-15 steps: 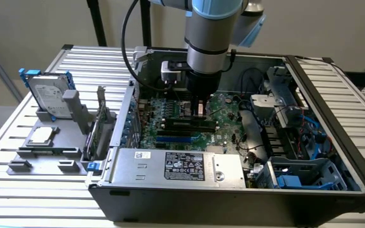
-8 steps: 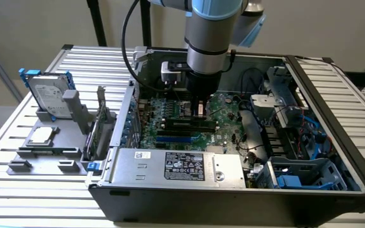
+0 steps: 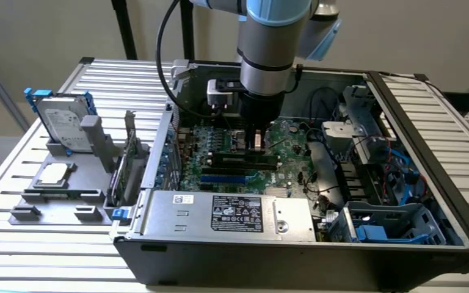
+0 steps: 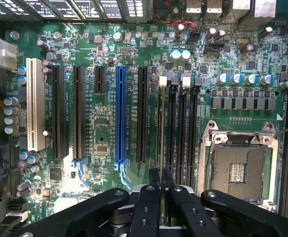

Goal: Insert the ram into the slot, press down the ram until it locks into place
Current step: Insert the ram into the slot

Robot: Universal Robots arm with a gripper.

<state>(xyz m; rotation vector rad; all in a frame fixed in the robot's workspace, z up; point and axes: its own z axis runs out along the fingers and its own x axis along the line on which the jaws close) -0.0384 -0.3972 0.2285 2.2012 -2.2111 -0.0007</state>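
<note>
My gripper (image 3: 256, 144) reaches down inside the open computer case (image 3: 430, 116), just over the green motherboard (image 3: 287, 137). In the wrist view the gripper (image 4: 162, 191) is shut on the ram (image 4: 162, 129). The ram shows edge-on as a thin upright line between the black fingers (image 4: 146, 207). It runs along the outermost of several parallel black memory slots (image 4: 183, 133), on the side toward the blue socket. Whether its lower edge touches that slot I cannot tell. In the exterior view the slots (image 3: 243, 160) lie just below the fingertips.
A silver power supply (image 3: 226, 213) fills the case's near side. The bare CPU socket (image 4: 237, 168) lies beside the memory slots, with a blue socket (image 4: 120, 113) and a white one (image 4: 35, 103) opposite. A grey fixture holding a hard drive (image 3: 63, 122) stands at the exterior view's left.
</note>
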